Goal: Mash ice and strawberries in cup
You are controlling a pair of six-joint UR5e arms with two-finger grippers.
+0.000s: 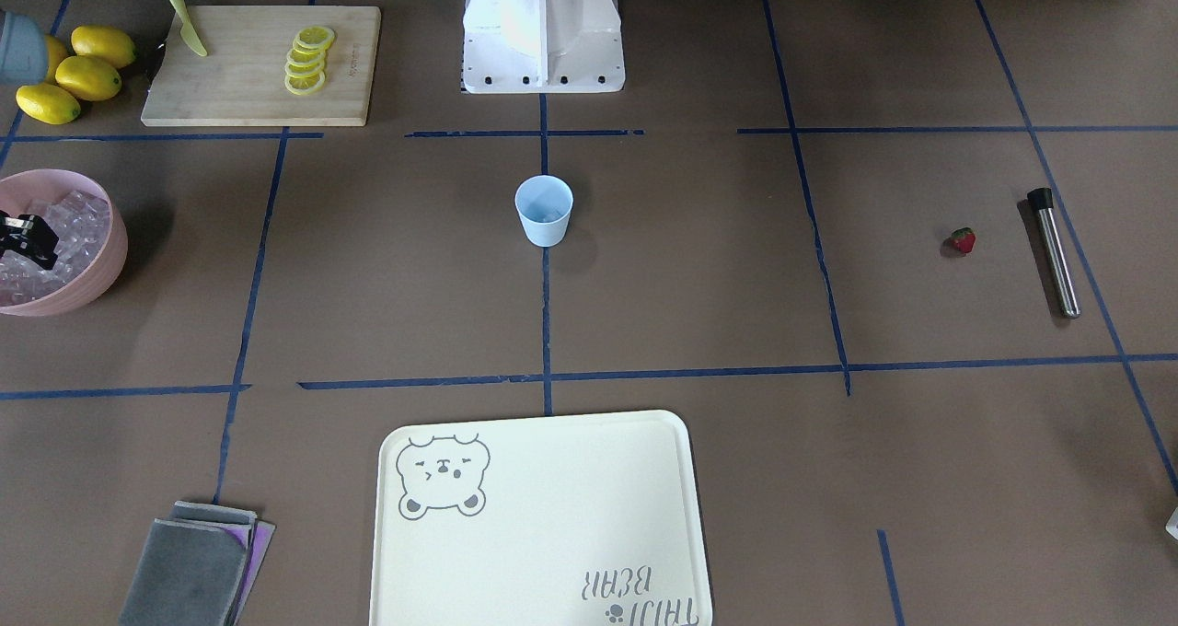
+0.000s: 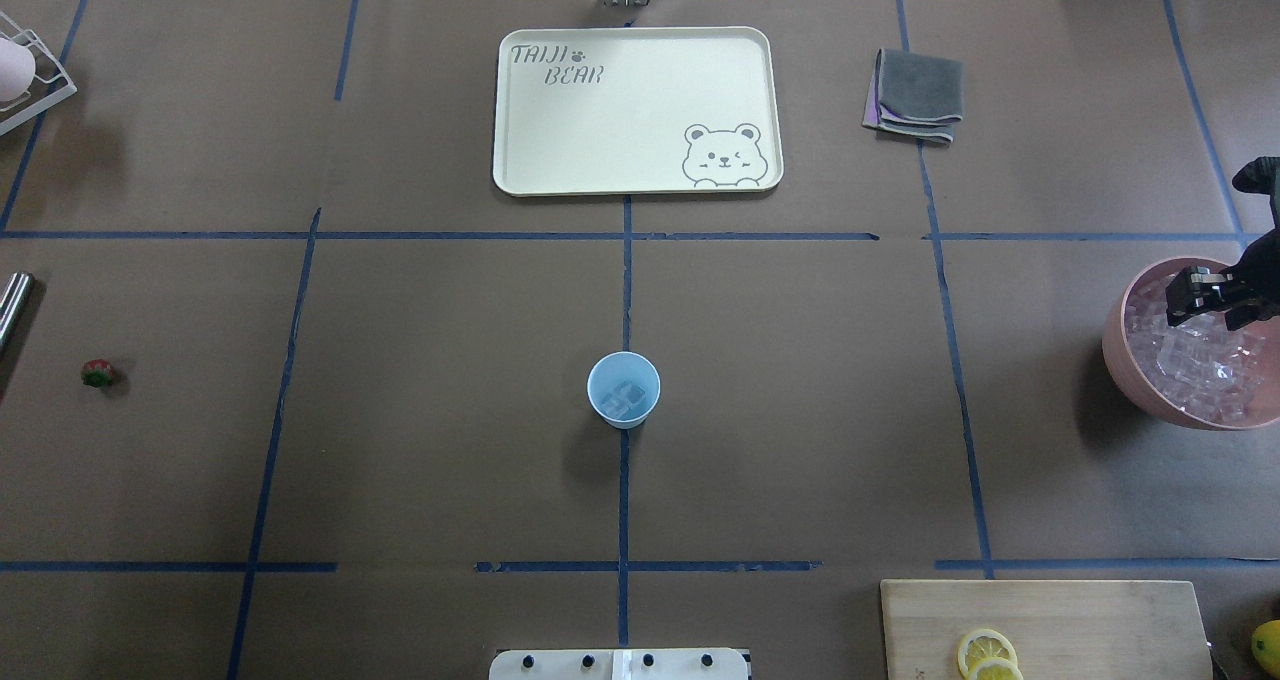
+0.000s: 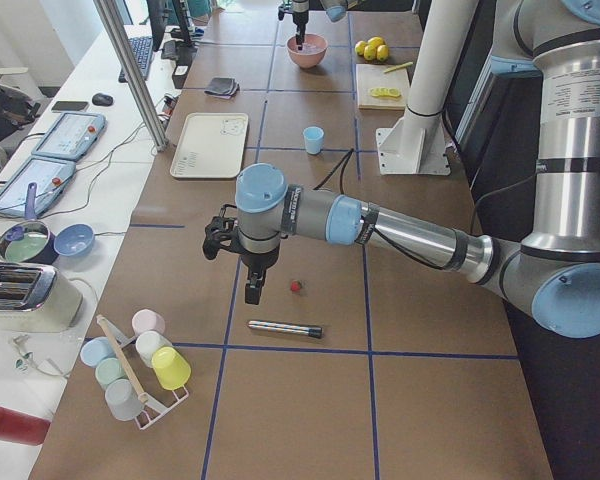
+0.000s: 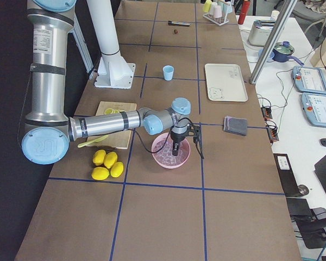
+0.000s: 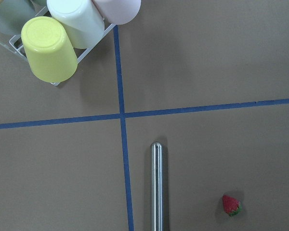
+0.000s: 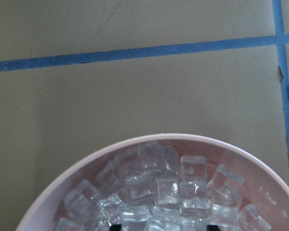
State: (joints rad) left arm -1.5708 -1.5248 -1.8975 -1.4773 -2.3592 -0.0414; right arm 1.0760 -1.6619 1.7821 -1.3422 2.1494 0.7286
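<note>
One strawberry (image 2: 97, 373), soft and easily bruised, lies far left near the left gripper (image 3: 252, 290), whose spread I cannot tell; the light cup (image 2: 623, 390) stands mid-table. Farther right, the ice (image 2: 1200, 365) heaped in the pink bowl (image 2: 1118, 360) looks hard and slippery, best pinched across flat faces. The right gripper (image 2: 1205, 305) hangs at the heap, fingers apart, clamping nothing visible.
</note>
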